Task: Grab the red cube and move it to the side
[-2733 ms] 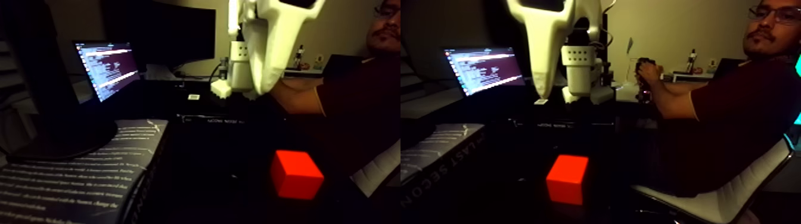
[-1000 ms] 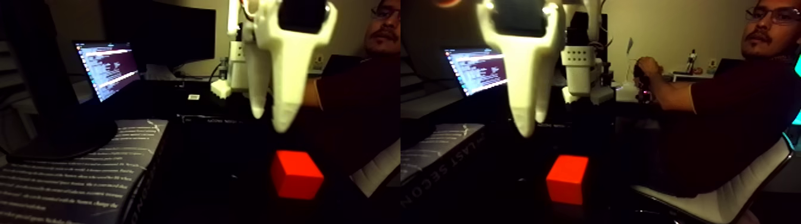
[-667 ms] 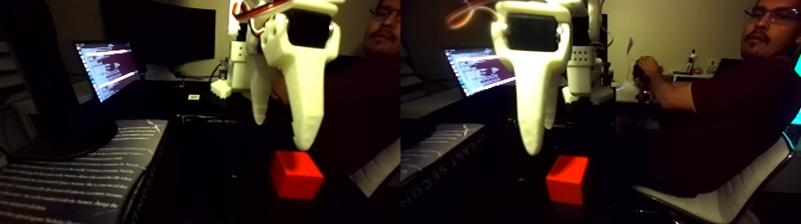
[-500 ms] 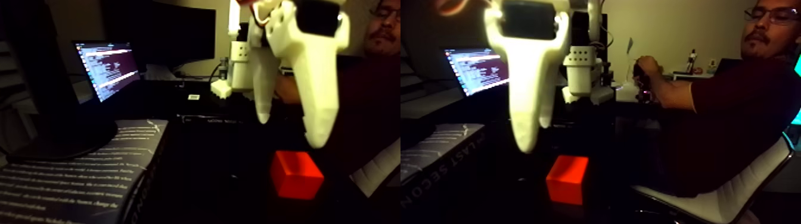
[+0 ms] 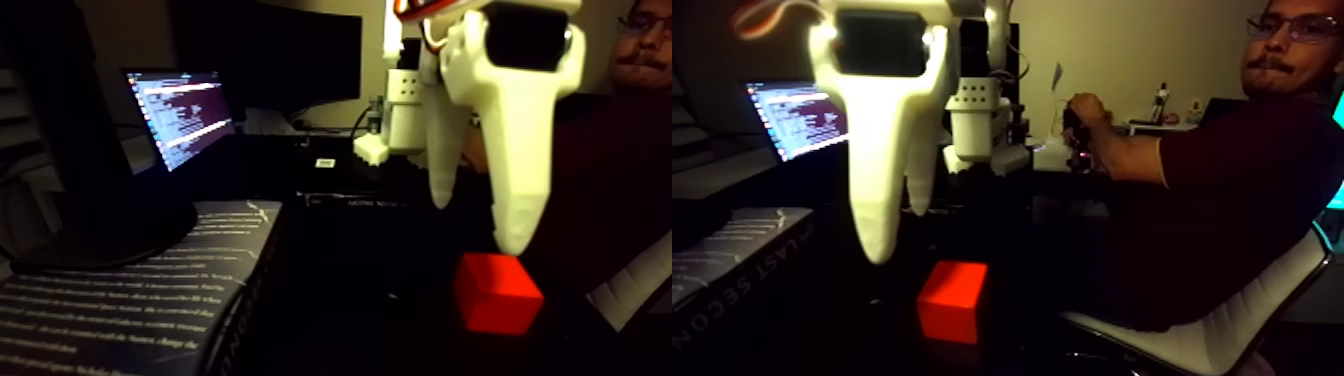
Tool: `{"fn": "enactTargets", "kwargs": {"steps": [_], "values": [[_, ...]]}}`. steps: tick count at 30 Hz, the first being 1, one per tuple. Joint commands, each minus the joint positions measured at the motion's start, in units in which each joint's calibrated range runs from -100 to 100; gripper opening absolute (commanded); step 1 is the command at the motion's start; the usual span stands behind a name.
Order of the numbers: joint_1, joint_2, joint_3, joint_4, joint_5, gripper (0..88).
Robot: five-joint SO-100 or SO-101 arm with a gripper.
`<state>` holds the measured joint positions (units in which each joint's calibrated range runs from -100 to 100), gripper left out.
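Note:
The red cube [image 5: 497,293] rests on the dark table; the fixed view's picture holds two side-by-side halves, and the cube [image 5: 951,300] shows again in the right half. My white gripper [image 5: 478,222] hangs point-down just above the cube, open, with nothing between its fingers. In the left half the nearer, longer fingertip [image 5: 515,240] ends just above the cube's top back edge, and the other fingertip [image 5: 440,198] sits higher and to the left. In the right half the gripper [image 5: 897,232] stands above and left of the cube.
A large book [image 5: 130,300] with white print lies at the left. Behind it stand a lit laptop screen [image 5: 180,115] and a dark monitor [image 5: 270,50]. A person [image 5: 1230,190] sits on a white chair [image 5: 1200,335] at the right, hand [image 5: 1085,125] on a device.
The gripper has come down from the top of the picture to just above the cube, and its fingers have spread apart. The cube has not moved.

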<state>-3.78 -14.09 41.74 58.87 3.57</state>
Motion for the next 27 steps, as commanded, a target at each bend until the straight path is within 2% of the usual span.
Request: {"fn": "enactTargets", "kwargs": {"steps": [1,12,27], "values": [[0.04,0.4,-2.15,0.84,-1.87,30.9],[-0.46,0.73,-2.06,0.75,-7.05,30.9],[-0.21,6.28,-2.69,-2.54,-6.29,30.9]]}}
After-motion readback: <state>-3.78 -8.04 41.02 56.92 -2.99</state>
